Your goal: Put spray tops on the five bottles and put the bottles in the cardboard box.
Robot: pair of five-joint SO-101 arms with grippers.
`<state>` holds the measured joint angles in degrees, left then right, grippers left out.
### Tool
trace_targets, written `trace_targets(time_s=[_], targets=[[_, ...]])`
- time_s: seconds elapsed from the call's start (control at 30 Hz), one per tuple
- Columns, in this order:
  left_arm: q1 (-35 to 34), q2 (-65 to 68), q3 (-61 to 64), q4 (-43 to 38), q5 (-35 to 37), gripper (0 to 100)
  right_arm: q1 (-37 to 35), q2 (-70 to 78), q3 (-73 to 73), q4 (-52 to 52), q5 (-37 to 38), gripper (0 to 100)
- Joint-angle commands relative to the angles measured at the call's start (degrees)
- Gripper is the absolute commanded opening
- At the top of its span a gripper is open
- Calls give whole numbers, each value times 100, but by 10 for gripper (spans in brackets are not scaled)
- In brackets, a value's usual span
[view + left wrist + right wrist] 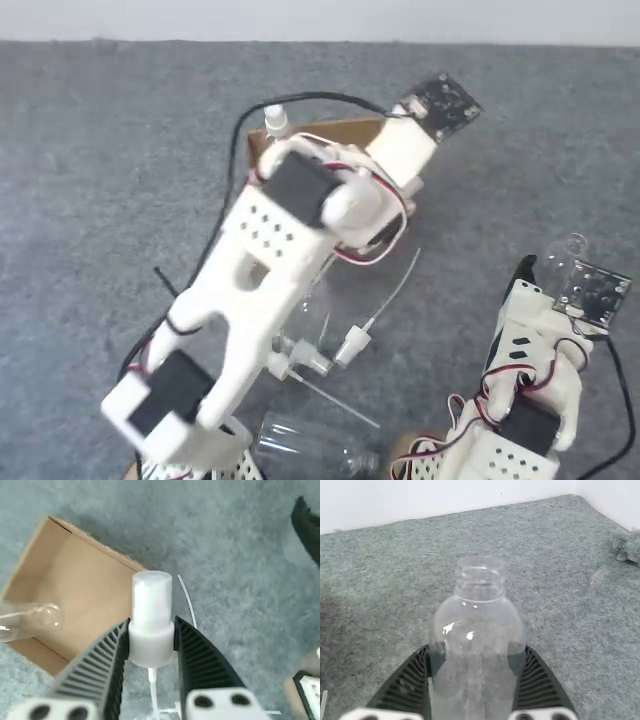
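Note:
My left gripper [150, 642] is shut on a white spray top [151, 612] whose thin dip tube hangs below it. It hovers beside the open cardboard box [75, 580], over the carpet. One clear bottle [30, 620] lies inside the box. From above, the left arm covers most of the box [330, 130], and a white spray top [275, 120] shows at the box's far corner. My right gripper [476, 667] is shut on a clear, uncapped bottle [477, 625], held upright at the right of the table [565, 250].
Loose spray tops [350, 345] with long dip tubes lie on the grey carpet between the arms. Another clear bottle [310, 440] lies on its side near the left arm's base. Open carpet stretches to the far left and far right.

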<state>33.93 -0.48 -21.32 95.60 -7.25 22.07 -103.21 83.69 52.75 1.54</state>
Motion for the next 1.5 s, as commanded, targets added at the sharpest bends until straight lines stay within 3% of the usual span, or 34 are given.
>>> trace_targets(time_s=[0.0,0.5,0.77,0.97,1.1,1.47], targets=[[-9,-826,-22,-132,193,36,31,-84,-62,-154,-26,9],[-35,-2497,-22,-132,264,36,-48,-84,-44,-154,-26,9],[-923,-3015,-13,-255,677,36,-154,-84,-35,-154,-18,9],[-1002,-3490,-13,-299,747,36,-321,-84,-35,-127,149,9],[-1002,-3947,374,-721,747,36,-681,-84,-18,-101,440,9],[-1011,-5837,2958,-2418,1108,36,-963,-84,53,-101,466,9]])
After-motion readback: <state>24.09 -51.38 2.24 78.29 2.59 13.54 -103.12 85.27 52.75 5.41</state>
